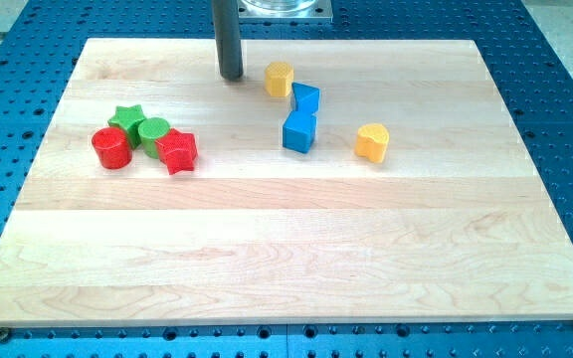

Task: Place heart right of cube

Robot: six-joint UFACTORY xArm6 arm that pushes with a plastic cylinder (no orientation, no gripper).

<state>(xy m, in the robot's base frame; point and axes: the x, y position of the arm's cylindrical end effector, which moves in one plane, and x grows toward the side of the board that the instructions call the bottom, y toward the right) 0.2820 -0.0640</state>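
Note:
A yellow heart (372, 142) lies on the wooden board (286, 259), right of centre. A blue cube (299, 130) sits to the heart's left, with a small gap between them. A second blue block (305, 98), of an angular shape, touches the cube's top side. My tip (231, 76) is near the board's top edge, up and to the left of the blue blocks, touching no block.
A yellow block (280, 78) of a hexagonal shape lies just right of my tip. At the left a cluster holds a green star (125, 118), a green cylinder (153, 131), a red cylinder (111, 147) and a red star (177, 150).

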